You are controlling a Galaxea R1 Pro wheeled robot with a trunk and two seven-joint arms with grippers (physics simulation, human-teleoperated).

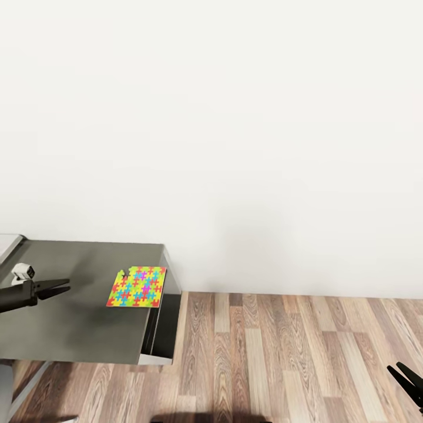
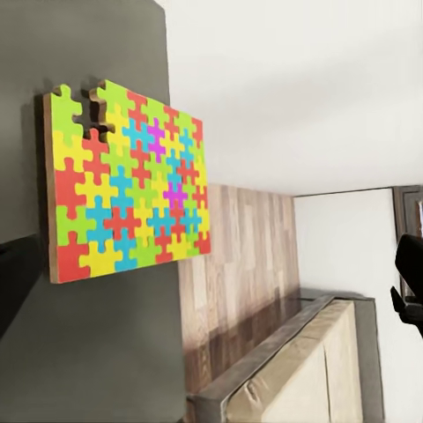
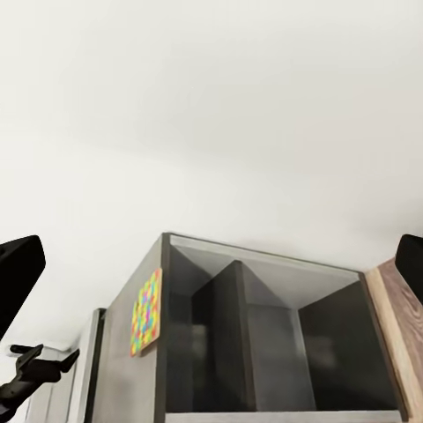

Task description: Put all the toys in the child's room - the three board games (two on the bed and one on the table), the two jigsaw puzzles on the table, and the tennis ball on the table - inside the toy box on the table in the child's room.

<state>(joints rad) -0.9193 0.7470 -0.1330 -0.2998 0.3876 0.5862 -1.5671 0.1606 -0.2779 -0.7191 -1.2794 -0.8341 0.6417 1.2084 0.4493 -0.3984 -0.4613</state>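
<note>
Left-arm fingers (image 1: 60,287), apparently spread open and empty, are hovering over the bench (image 1: 70,335), pointing toward the jigsaw puzzle (image 1: 137,286) lying at its far right corner.

Dark grey desk end seen against a white wall

The dark grey table (image 3: 132,291) shows its open end, split by an upright divider (image 3: 225,339) into two compartments. A jigsaw puzzle (image 3: 146,312) lies flat on its top near that end. The white wall (image 3: 211,106) takes up the upper frame, wood-plank floor (image 3: 401,326) the right edge. The left gripper (image 3: 40,366) reaches in at lower left. Black fingertips (image 3: 18,273) of the right gripper (image 3: 211,269) sit at both side edges, wide apart.
</note>
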